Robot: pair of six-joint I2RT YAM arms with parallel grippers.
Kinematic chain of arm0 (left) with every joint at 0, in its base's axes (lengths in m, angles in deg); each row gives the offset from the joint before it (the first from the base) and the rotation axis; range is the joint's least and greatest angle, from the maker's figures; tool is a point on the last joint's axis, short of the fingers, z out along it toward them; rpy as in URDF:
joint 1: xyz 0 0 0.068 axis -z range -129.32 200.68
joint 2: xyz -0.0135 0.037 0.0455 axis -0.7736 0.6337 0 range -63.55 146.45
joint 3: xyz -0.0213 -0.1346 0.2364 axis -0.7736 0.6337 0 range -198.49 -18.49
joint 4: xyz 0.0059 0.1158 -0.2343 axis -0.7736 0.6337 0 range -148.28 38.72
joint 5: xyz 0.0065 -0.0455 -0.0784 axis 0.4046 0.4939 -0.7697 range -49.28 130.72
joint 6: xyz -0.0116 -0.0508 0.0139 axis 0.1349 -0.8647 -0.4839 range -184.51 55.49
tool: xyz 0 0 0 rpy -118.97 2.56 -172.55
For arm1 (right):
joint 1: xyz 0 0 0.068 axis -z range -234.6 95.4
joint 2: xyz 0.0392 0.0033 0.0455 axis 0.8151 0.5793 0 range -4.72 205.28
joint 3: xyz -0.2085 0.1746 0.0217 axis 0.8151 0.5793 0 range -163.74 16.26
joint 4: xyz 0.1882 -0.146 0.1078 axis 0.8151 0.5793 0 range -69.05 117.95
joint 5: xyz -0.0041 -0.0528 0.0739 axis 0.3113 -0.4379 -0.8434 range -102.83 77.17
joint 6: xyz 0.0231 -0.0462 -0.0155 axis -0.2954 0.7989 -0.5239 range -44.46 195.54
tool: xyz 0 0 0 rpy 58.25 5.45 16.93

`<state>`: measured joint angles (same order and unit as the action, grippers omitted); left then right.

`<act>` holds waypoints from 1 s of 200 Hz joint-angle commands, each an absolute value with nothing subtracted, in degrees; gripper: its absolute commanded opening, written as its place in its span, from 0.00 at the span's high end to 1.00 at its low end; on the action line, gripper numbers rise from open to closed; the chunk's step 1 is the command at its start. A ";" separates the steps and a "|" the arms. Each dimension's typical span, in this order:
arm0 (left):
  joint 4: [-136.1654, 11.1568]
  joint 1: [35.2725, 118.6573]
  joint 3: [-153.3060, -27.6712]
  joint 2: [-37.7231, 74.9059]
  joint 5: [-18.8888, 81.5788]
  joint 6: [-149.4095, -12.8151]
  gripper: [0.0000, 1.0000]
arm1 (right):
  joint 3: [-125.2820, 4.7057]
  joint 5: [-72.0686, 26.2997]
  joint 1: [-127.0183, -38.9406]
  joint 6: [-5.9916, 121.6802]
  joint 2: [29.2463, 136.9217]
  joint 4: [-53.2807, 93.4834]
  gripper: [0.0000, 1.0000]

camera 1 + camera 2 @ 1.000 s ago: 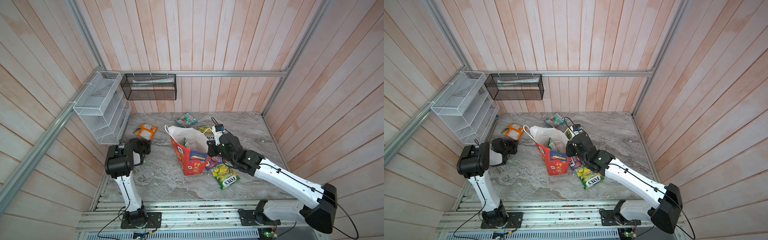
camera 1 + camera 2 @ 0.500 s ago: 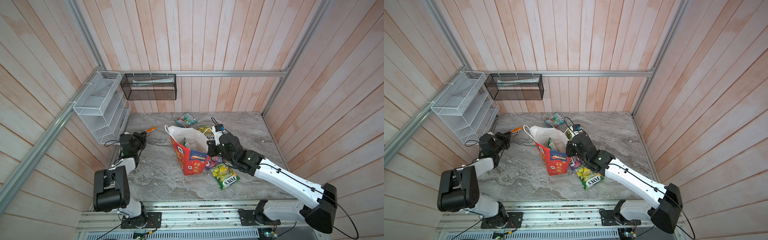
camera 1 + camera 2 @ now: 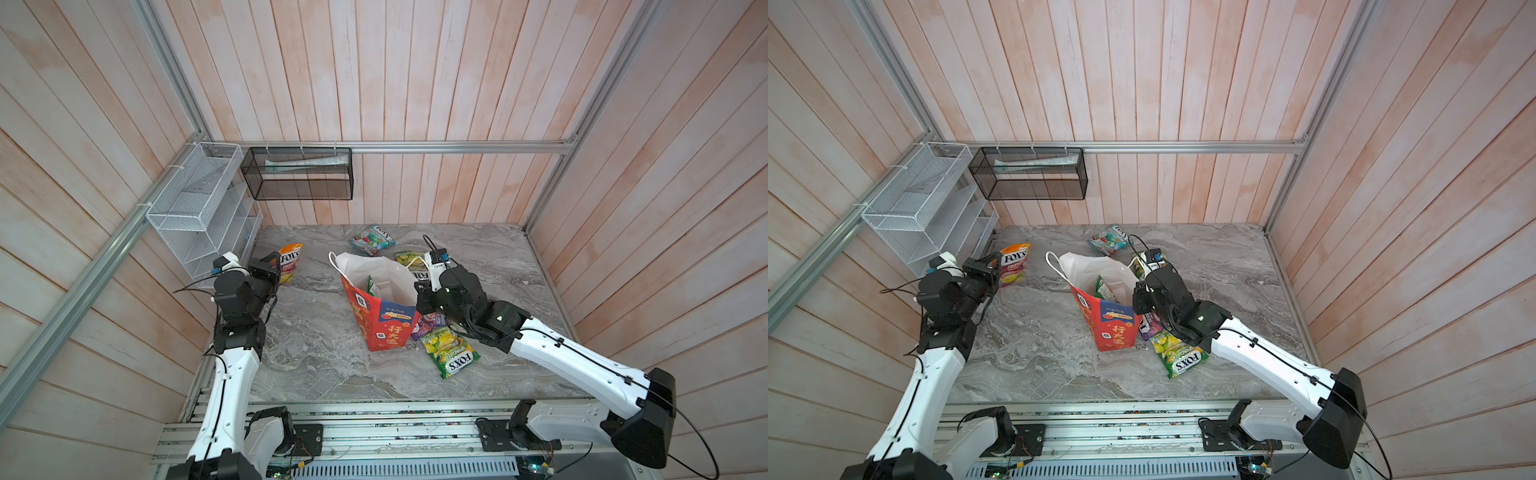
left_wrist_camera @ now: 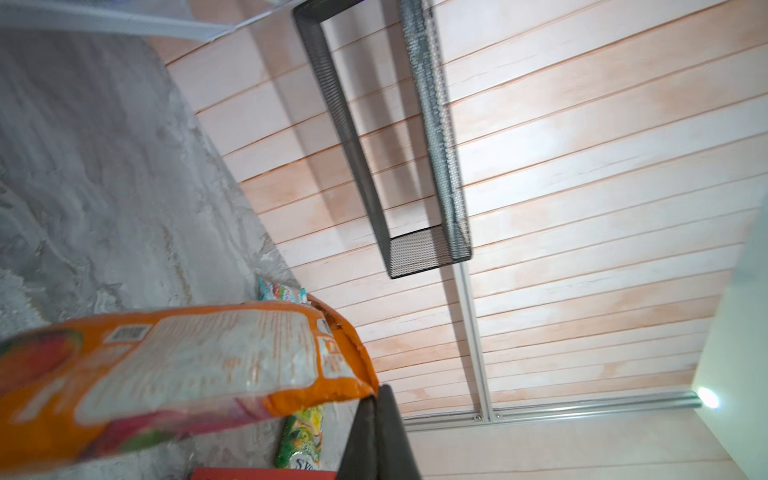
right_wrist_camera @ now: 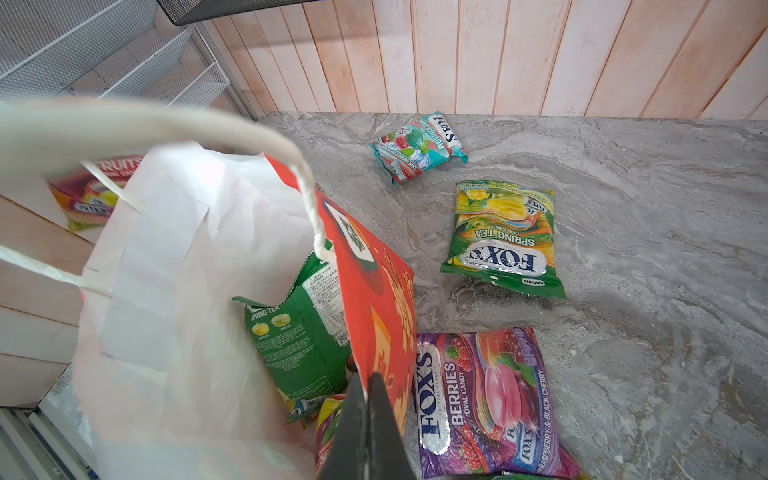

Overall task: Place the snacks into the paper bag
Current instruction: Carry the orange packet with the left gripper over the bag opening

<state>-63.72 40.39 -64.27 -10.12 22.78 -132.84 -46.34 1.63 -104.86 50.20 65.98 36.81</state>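
left gripper [image 3: 272,266] now clamped on orange pouch [image 3: 290,261], pouch tilted up off table [image 3: 316,357]

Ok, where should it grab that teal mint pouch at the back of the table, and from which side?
Take the teal pouch by the flat crimped seal at a short end, coming down from above. It lies flat and alone on the table, puffed in the middle, so the seal is probably the thinnest hold.

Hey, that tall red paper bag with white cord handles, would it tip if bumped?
Likely tippy: the tall red paper bag stands high on a small base. Its thin paper walls would probably buckle, not push back. The right gripper, fingers shut on its rim, probably steadies it.
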 commanded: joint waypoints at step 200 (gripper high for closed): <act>-41.82 76.71 -115.52 11.49 21.63 -109.64 1.00 | -47.28 1.83 -105.05 51.98 66.09 34.53 1.00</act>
<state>-43.19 72.50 -112.35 8.70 18.72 -115.22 -46.34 1.23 -104.86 51.23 66.02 36.77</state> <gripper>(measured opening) 0.049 0.041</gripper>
